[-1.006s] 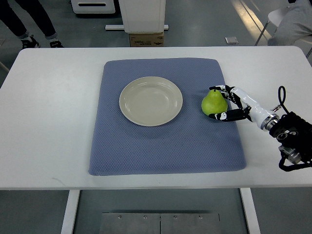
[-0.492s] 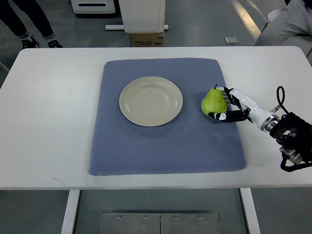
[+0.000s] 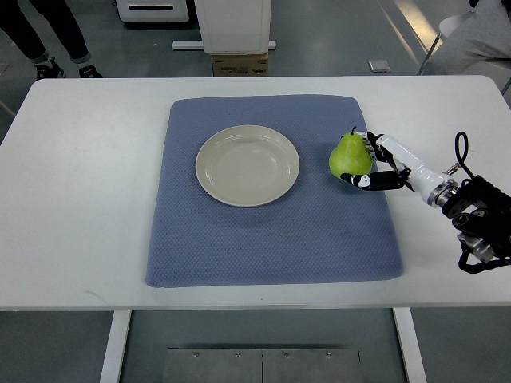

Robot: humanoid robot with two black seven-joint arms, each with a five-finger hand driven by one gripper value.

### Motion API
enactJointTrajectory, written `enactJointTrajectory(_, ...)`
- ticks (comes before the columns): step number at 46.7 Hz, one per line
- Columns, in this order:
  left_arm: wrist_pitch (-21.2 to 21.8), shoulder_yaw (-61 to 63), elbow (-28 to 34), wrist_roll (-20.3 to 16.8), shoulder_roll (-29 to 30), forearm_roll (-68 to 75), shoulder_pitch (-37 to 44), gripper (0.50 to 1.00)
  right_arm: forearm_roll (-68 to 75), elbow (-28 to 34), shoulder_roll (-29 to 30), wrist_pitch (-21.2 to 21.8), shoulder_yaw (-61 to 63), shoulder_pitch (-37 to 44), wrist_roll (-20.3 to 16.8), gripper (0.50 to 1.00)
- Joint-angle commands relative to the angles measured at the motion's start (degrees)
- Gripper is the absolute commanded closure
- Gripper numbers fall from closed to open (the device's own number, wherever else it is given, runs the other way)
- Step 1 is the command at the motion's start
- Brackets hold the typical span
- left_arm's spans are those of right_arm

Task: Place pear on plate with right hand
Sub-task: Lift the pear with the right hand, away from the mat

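Observation:
A green pear (image 3: 350,155) is upright at the right side of the blue mat (image 3: 271,231), held just above it. My right hand (image 3: 369,159) comes in from the right edge and its fingers are closed around the pear's right side. A cream plate (image 3: 247,165), empty, sits on the mat to the left of the pear, about a hand's width away. The left arm is not in view.
The mat lies on a white table (image 3: 80,199). A person's legs (image 3: 48,40) stand beyond the table's far left corner, and another person's sleeve (image 3: 483,36) shows at the far right. A cardboard box (image 3: 239,64) sits on the floor behind the table.
The right hand has lifted the pear slightly and carried it a little toward the far side; the wrist rose with it. The plate has not moved.

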Motion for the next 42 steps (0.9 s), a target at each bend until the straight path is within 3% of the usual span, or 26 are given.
enactJointTrajectory(1, 0.0, 0.0, 0.0, 0.0, 0.0, -0.01, -0.01, 0.5, 0.49, -0.45, -0.33, 0.01, 0.7, 0.11, 0.12, 1.0)
enactJointTrajectory(11, 0.0, 0.0, 0.0, 0.0, 0.0, -0.01, -0.01, 0.5, 2.69, -3.08, -1.82, 1.15, 5.36, 0.64, 0.47, 1.0)
enactJointTrajectory(23, 0.0, 0.0, 0.0, 0.0, 0.0, -0.01, -0.01, 0.5, 5.68, -7.39, -3.58, 5.54, 10.37, 2.84, 0.47, 1.0)
enactJointTrajectory(42, 0.0, 0.0, 0.0, 0.0, 0.0, -0.01, -0.01, 0.5, 5.86, -7.39, -0.69, 5.45, 10.55, 4.07, 0.3, 1.0)
